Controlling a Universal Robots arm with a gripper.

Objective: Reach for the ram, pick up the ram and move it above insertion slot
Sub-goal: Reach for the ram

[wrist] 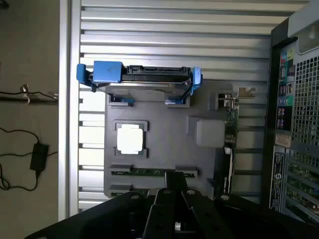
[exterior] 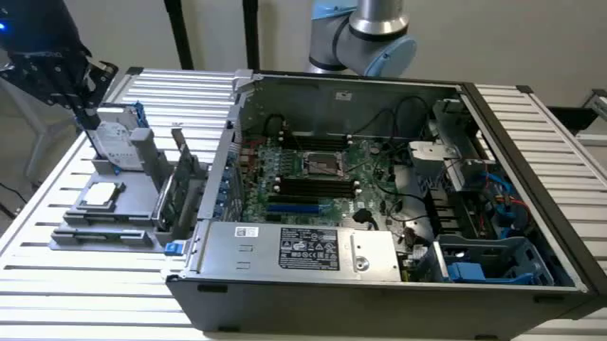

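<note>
- Overall, a slatted metal table [exterior: 57,284] carries an open computer case [exterior: 379,284], which takes up the middle and the exterior view's right. Its motherboard [exterior: 313,170] is laid bare.
- Behind the case stands the base of the robot arm [exterior: 374,35].
- On the exterior view's left, just beside the case, a grey holder tray [exterior: 119,209] sits on the table.
- On the tray, a silver hard drive [exterior: 112,138] stands upright at the far end, an expansion card [exterior: 180,188] stands on edge nearest the case, and a square processor chip [wrist: 130,139] lies flat in the middle.
- The dark gripper [exterior: 87,119] hangs in the air above the nearer part of the tray. Its jaws are pressed together, holding nothing and touching nothing.
- The ram [wrist: 149,173], a thin green stick, lies in a groove at the near end of the tray, well apart from the gripper.
- The insertion slot [exterior: 318,187], judged to be one of the long dark slots on the motherboard, has nothing over it.
- Judged step: the reach, barely begun. A grasp calls for the jaws parted and lined up across the narrow stick.
</note>
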